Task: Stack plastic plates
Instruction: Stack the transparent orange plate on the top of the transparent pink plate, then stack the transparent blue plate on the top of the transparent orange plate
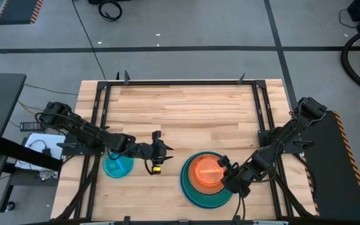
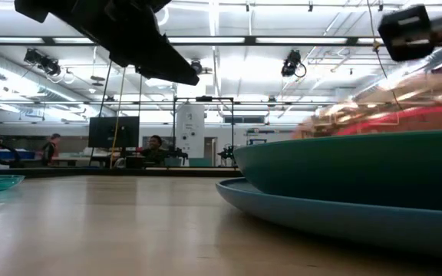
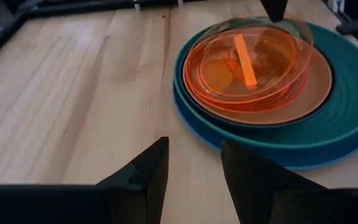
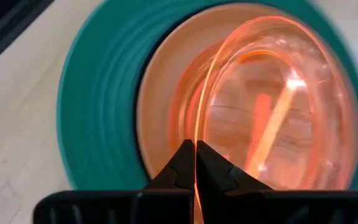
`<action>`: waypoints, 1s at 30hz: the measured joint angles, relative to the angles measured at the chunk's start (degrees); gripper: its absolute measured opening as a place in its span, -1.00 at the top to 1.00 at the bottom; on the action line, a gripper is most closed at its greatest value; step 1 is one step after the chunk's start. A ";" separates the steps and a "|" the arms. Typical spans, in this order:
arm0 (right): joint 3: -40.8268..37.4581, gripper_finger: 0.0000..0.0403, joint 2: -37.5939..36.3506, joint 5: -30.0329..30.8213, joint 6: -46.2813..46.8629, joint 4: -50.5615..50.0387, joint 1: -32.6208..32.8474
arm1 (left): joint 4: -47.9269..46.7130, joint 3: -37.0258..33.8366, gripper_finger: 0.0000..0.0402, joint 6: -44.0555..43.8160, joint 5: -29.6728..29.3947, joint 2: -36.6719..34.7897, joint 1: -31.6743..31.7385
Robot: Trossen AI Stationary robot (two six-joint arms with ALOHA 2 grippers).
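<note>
A stack (image 1: 206, 181) sits near the table's near edge: a large blue plate (image 3: 194, 121) at the bottom, then a teal plate (image 3: 347, 118), a tan-brown plate (image 3: 312, 87) and an orange plate (image 3: 229, 78). A translucent pink plate (image 3: 291, 37) tilts over the orange one. My right gripper (image 4: 195, 146) (image 1: 225, 167) is shut on the pink plate at the stack's right side. A small cyan plate (image 1: 117, 164) lies flat on the table to the left. My left gripper (image 3: 194, 146) (image 1: 161, 154) hovers open between the cyan plate and the stack. No lime-green plate shows. My right gripper pinches the pink plate's rim (image 4: 196, 134) between its two fingers, on the plate's side toward the table's right edge. The fingers come slanting down from the right. The plate is tilted: the held rim is raised, and the opposite edge (image 3: 188, 65) rests in the orange plate.
A black metal frame (image 1: 180, 82) borders the wooden table top. Bare wood (image 1: 186, 112) stretches across the far half of the table and between the cyan plate and the stack. People and equipment show in the room beyond the table in the low view.
</note>
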 joint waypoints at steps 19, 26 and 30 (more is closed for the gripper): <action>-0.95 0.32 0.00 -3.05 2.77 3.65 -0.11 | -11.59 0.00 0.14 -22.29 -0.65 0.00 -1.51; 2.22 0.20 -1.30 -2.52 3.21 2.41 -0.12 | -18.50 2.38 0.09 -24.88 1.47 0.00 -3.87; 2.26 0.23 -3.11 0.99 5.29 2.33 -0.93 | -31.31 8.34 0.13 -28.88 0.02 0.00 -5.47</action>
